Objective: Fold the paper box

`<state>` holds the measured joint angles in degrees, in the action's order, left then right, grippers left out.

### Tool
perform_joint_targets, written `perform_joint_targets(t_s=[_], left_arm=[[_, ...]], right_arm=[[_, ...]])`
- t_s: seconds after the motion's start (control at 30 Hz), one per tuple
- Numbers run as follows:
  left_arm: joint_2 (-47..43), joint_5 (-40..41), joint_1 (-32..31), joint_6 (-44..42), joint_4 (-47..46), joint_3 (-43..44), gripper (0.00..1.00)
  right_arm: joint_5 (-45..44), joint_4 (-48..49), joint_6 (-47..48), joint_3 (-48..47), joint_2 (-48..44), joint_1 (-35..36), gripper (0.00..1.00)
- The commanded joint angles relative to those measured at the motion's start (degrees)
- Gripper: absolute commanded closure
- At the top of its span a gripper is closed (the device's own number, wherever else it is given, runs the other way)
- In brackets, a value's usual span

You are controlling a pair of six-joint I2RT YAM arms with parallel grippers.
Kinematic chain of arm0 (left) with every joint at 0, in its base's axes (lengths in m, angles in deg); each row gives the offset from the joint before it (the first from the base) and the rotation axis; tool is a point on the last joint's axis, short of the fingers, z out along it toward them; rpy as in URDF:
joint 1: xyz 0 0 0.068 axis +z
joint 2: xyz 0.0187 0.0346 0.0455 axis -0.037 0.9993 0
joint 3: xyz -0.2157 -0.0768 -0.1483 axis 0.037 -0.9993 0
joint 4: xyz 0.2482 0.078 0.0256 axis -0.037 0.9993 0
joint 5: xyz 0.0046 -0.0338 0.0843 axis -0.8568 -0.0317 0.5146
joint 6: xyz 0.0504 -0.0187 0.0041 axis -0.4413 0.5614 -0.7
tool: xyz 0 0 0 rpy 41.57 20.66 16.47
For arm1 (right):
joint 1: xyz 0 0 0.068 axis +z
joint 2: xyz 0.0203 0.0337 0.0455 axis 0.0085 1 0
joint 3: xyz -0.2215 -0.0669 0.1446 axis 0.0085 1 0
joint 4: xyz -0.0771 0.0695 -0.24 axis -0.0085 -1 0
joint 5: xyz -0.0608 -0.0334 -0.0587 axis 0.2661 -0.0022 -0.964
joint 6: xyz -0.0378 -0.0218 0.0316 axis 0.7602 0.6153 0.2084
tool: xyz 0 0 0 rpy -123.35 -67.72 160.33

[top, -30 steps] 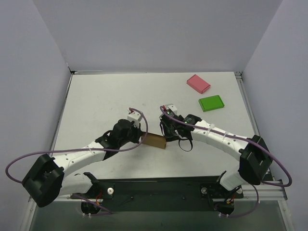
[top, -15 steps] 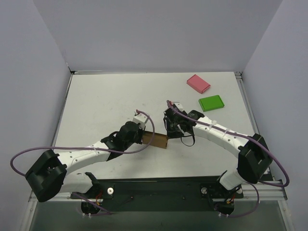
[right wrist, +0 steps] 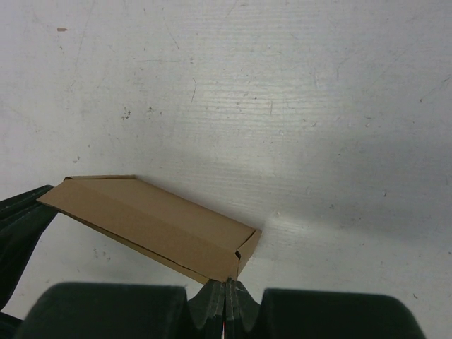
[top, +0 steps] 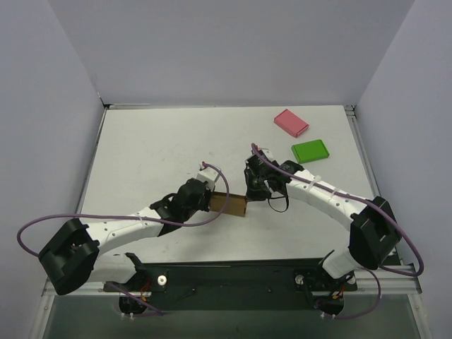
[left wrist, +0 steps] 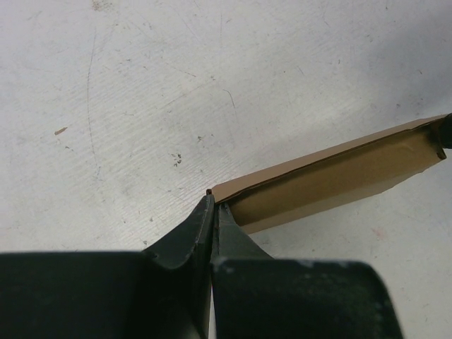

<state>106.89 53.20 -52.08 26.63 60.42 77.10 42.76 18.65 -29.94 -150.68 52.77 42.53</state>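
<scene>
Both arms have shifted slightly rightward since one second ago. Top view: paper box spans between them, mid-surface. Left wrist view: left fingers are pressed together, clamping one end of the box. Right wrist view: right fingers are closed, pinching the opposite corner.

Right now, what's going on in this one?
Both arms hold a brown paper box between them near the middle of the table. The left claw is shut on one end of it, and the right claw is shut on the opposite end. The box looks opened up and only partly folded, with a long panel creased over. A pink box and a green box lie apart at the far right, with neither claw near them.
</scene>
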Motion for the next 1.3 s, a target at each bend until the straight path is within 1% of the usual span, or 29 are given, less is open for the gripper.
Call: perform_joint_targets(t_s=[0.0, 0.13, 0.2, 0.27, 0.33, 0.47, 0.6, 0.7, 0.93, 1.03, 1.27], left_arm=[[0.9, -3.5, -1.9, -0.6, 2.1, 0.7, 1.0], [0.6, -2.9, -2.3, -0.5, 2.2, 0.4, 1.0], [0.4, -2.2, -3.0, -0.2, 2.0, 0.4, 1.0], [0.2, -1.0, -3.7, 0.0, 1.7, 0.1, 1.0], [0.2, -0.1, -4.7, -0.1, 1.3, -0.3, 1.0], [-0.6, 1.7, -6.3, -1.0, -0.1, -2.3, 1.0], [-1.4, 2.7, -7.5, -1.6, -1.4, -4.4, 1.0], [-1.7, 3.8, -8.8, -2.1, -1.9, -4.7, 1.0], [-0.5, 6.3, -11.1, -3.2, -1.4, -3.6, 1.0], [0.1, 7.3, -11.8, -3.3, -0.8, -3.3, 1.0], [0.3, 7.8, -12.2, -3.3, -0.5, -2.6, 1.0]], right_arm=[[3.1, 7.6, -2.9, 1.3, -3.2, -0.2, 1.0], [2.5, 12.2, -2.3, 4.3, -4.8, 0.6, 1.0], [-0.7, 12.1, -0.8, 5.0, -5.2, 2.9, 1.0], [-5.9, 11.6, -0.1, 5.0, -5.3, 5.0, 1.0], [-7.6, 11.5, -1.1, 5.2, -5.5, 6.8, 1.0], [-9.0, 13.0, -4.0, 7.0, -7.8, 6.9, 1.0], [-9.2, 13.9, -5.6, 8.1, -9.9, 6.4, 1.0], [-7.8, 15.6, -7.0, 10.1, -11.4, 5.3, 1.0], [-4.8, 20.1, -10.3, 13.4, -12.7, 3.8, 1.0], [-4.8, 21.1, -11.2, 13.8, -13.1, 3.6, 1.0], [-2.8, 23.7, -13.0, 15.5, -14.3, 2.9, 1.0]])
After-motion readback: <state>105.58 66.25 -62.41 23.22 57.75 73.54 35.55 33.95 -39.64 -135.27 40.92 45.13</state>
